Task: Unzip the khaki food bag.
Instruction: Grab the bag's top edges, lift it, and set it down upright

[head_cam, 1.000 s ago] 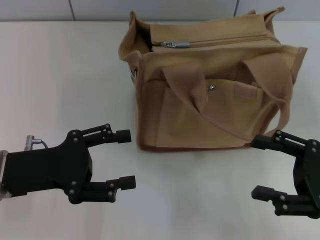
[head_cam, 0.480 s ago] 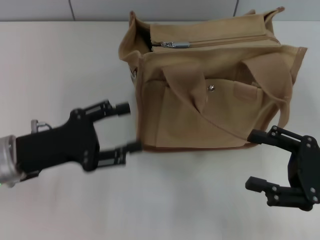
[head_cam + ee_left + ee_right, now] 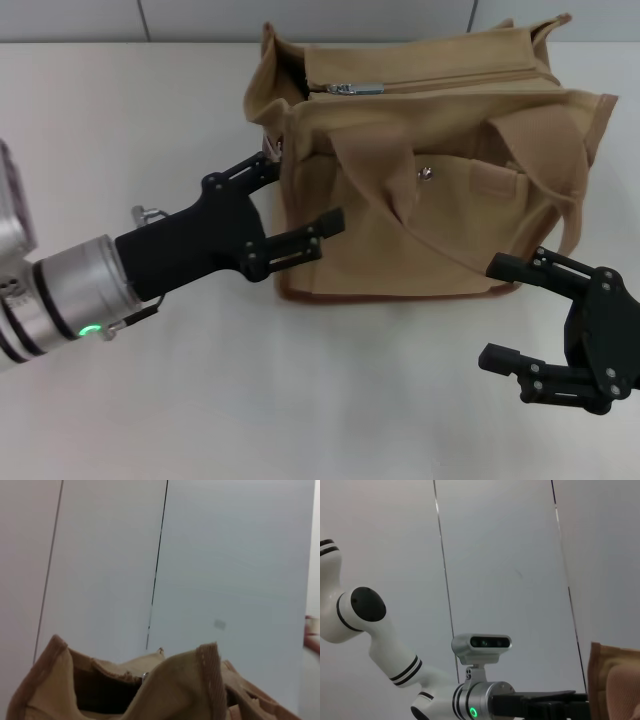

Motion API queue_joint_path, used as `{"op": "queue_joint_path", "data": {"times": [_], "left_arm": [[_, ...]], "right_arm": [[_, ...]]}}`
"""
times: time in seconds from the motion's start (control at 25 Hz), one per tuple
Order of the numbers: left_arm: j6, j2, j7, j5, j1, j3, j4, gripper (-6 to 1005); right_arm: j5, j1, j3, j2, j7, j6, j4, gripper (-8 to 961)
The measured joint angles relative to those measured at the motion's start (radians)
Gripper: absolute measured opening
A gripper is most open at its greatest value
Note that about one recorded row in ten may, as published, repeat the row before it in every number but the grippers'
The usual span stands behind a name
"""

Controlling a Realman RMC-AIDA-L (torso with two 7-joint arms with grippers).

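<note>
The khaki food bag (image 3: 440, 170) stands on the table at the back centre, boxy tan canvas with brown trim, two strap handles and a front pocket with a metal snap (image 3: 425, 174). Its silver zipper pull (image 3: 350, 89) lies at the left end of the top zip. My left gripper (image 3: 300, 195) is open at the bag's left front corner, its fingers straddling that corner. My right gripper (image 3: 500, 310) is open and empty, low at the front right, just in front of the bag's right lower corner. The bag's top edge (image 3: 150, 690) fills the bottom of the left wrist view.
The white table (image 3: 140, 110) stretches to the left of the bag and in front of it. A grey panelled wall (image 3: 300, 15) runs behind the table. The right wrist view shows my left arm (image 3: 485, 700) and a corner of the bag (image 3: 615, 680).
My left gripper has moved forward and to the right, from the front left of the table to the bag's left front corner. My right gripper has shifted slightly left and toward the bag.
</note>
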Motion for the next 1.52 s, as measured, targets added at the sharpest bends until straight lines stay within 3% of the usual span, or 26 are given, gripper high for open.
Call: {"op": "queue_joint_path", "data": {"times": [0.32,0.76,1.0,1.04,1.28,1.4,1.52], "left_arm": [[-0.018,-0.002,0.156,-0.006,0.004,-0.007,-0.058,715],[-0.024,-0.002,0.16,-0.008,0.007,-0.025,-0.067,293],[-0.026,0.0,0.179,-0.006,0.028,-0.099,-0.067,73],[-0.026,0.0,0.179,-0.006,0.028,-0.099,-0.067,73],[0.013,0.009,0.172,-0.005,0.052,-0.294,-0.003,73],[0.117,0.013,0.145,-0.005,0.056,-0.402,0.037,73],[0.195,0.014,0.147,0.001,0.05,-0.401,0.046,73]], "right_arm": [[0.004,-0.004,0.01,0.0,-0.002,0.004,0.0,832],[0.006,0.005,0.012,0.003,-0.004,0.012,0.0,832],[0.008,-0.001,0.012,0.003,-0.005,0.018,0.001,832],[0.008,-0.001,0.012,0.003,-0.005,0.018,0.001,832],[0.037,-0.009,0.012,0.003,-0.006,0.041,0.002,832],[0.072,-0.011,0.015,0.003,-0.003,0.074,0.03,832],[0.121,-0.015,0.022,0.003,-0.006,0.102,0.062,832]]}}
